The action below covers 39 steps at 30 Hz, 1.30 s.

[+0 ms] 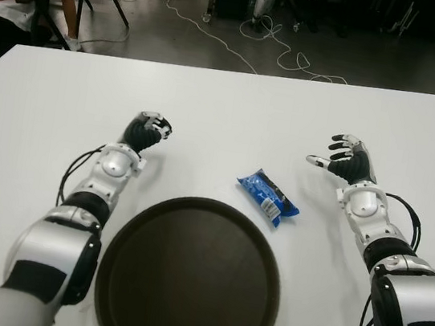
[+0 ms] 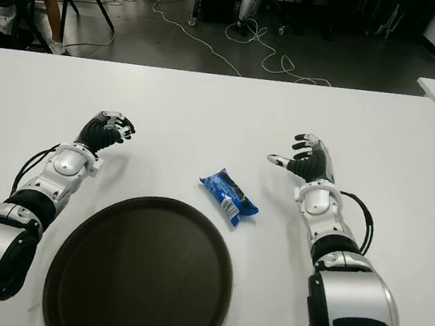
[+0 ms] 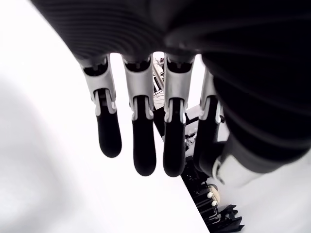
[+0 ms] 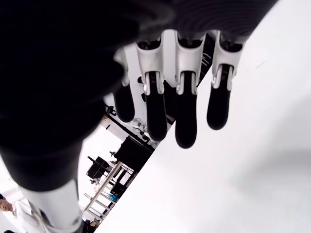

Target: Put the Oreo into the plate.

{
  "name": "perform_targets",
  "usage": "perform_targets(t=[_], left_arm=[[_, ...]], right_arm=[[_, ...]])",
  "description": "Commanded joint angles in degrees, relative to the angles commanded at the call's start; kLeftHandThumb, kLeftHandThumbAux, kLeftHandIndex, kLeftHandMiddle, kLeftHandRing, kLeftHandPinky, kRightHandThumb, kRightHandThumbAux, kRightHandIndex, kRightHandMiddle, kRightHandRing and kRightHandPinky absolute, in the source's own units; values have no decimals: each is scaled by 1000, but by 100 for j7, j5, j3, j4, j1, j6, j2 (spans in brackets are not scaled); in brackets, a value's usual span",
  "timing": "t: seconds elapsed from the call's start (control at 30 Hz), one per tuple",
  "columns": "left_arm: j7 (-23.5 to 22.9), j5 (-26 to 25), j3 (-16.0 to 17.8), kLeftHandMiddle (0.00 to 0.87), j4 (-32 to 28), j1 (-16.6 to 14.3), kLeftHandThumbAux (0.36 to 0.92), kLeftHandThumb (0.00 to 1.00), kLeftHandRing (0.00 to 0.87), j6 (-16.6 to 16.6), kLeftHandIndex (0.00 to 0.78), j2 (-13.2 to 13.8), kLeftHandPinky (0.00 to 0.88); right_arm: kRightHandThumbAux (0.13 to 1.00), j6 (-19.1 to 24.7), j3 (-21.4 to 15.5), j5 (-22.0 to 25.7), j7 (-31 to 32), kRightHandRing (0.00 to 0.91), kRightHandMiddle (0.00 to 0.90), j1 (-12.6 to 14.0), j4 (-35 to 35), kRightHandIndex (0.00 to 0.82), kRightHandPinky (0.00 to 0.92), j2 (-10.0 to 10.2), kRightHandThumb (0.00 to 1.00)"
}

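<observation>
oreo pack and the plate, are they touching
Apart. In the left eye view a strip of bare white table shows between the Oreo pack and the rim of the plate. Neither hand holds it.

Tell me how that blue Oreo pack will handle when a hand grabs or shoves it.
The Oreo pack lies flat on the table, so it likely slides rather than rolls. Its glossy wrapper probably feels slippery and crinkles under the fingers. It looks small and light, yet the biscuits inside could crack if squeezed hard. The right hand is open beside it; the plate is close.
</observation>
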Motion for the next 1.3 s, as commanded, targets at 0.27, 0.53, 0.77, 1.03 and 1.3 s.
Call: perform_targets(t=[0.27,0.53,0.77,1.03,1.3], left_arm=[[-11,-24,21,438,-21,42,655,942,428,-125,495,6,365],[-41,-14,11,440,-27,61,655,943,428,-190,498,43,369],[-81,0,-4,439,-31,64,654,942,441,-165,485,88,380],[-107,2,-3,444,-24,64,654,942,442,-127,479,125,376],[-136,2,0,445,-28,65,654,942,432,-86,488,173,356]], right_arm=[[777,-32,96,-81,-46,341,335,-24,-33,279,322,-34,0],[803,-42,867,-841,-462,297,300,-221,-374,250,290,-159,0],[795,173,1712,-1748,-584,316,312,-208,-1044,303,245,-379,0],[756,1045,1975,-2185,662,338,331,338,-3691,330,264,-834,0],[691,2331,2024,-2582,2283,241,238,758,-5803,219,194,-1076,0]])
